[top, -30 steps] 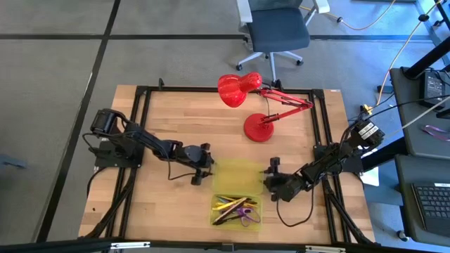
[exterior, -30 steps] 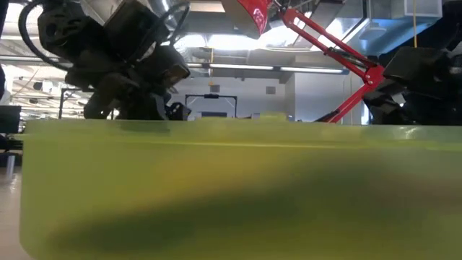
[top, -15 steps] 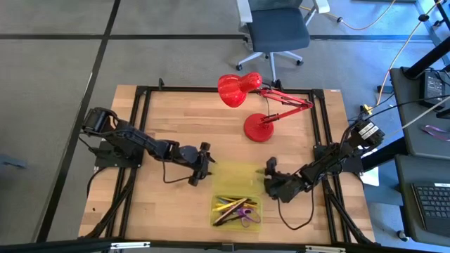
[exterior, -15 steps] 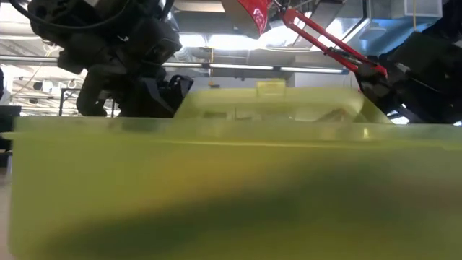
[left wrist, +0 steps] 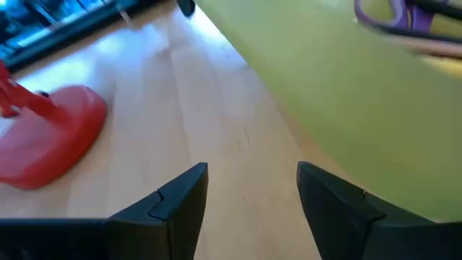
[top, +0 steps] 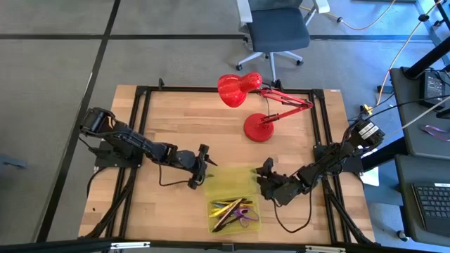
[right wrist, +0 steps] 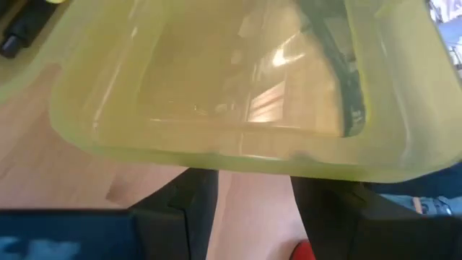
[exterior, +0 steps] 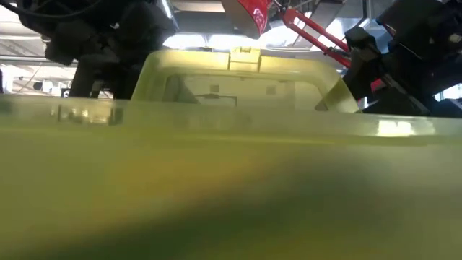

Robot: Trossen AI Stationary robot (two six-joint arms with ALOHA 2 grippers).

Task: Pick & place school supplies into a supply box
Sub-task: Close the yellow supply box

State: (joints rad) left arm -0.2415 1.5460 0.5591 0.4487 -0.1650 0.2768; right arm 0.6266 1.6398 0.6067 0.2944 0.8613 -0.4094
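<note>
The translucent yellow-green supply box lies near the table's near edge. Its near half holds pens and pencils and purple-handled scissors. Its hinged far half, the lid, stands tipped up on the hinge. My left gripper is open at the lid's left end. In its wrist view the open fingers stand over bare wood beside the lid. My right gripper is open at the lid's right end. My left gripper: one finger lies close by the lid's left side; I cannot tell whether it touches. My right gripper comes level from the table's right, its open fingers below the lid's rim. The rim lies across both fingers, and the lid is tilted up off the table.
A red desk lamp stands on the far middle of the table, base and head; its base also shows. A black frame borders the tabletop. Bare wood lies left of the box. An office chair stands beyond the table.
Both grippers have risen at the lid's two ends. The lid, flat on the table a second ago, has swung up on its hinge and now stands tilted. The box's near half has slid slightly toward the near edge.
</note>
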